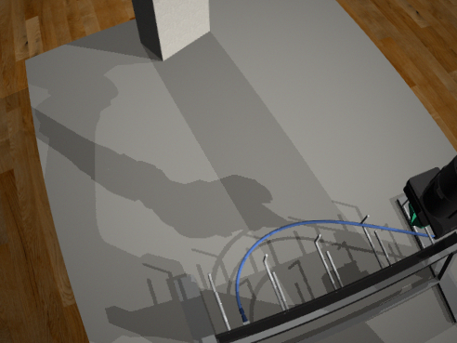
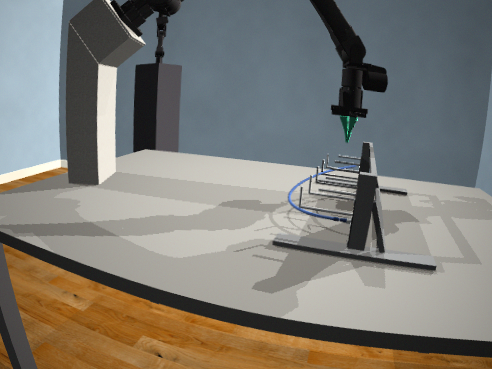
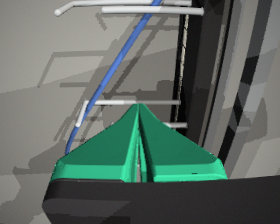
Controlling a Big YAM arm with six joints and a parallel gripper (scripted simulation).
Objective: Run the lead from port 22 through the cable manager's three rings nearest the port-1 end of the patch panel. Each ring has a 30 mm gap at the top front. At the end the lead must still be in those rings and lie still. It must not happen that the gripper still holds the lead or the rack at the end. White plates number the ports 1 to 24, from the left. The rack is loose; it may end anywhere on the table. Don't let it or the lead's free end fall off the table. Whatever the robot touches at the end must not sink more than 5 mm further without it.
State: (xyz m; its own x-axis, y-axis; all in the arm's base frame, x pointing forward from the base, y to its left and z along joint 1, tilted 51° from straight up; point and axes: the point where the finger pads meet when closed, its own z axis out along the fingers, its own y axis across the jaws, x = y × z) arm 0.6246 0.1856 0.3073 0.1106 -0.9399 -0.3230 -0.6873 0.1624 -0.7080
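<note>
A grey table point(image 2: 150, 275) with a dark edge stands on a wood plank floor point(image 2: 100, 335), with blue-grey walls point(image 2: 250, 65) behind it. Broad shadows of the arm and rack fall across the top. A pale angled pedestal point(image 2: 92, 100) rises near the far left corner of the table in the exterior view, and a dark block point(image 2: 156, 107) stands behind it at the far edge. The rack point(image 2: 367, 195) stands toward the right side of the table, its dark frame on flat feet, with thin metal rings point(image 1: 274, 279) reaching out from its front. The blue lead point(image 1: 288, 230) leaves the rack near one end, bows out over the table in a wide arc in front of the rings, and comes back with its plug end point(image 1: 243, 320) by the rack's front. The gripper point(image 2: 348, 134) hangs above the rack's top at its far end, green jaws pressed together to a point, gripping nothing, clear of the lead.
</note>
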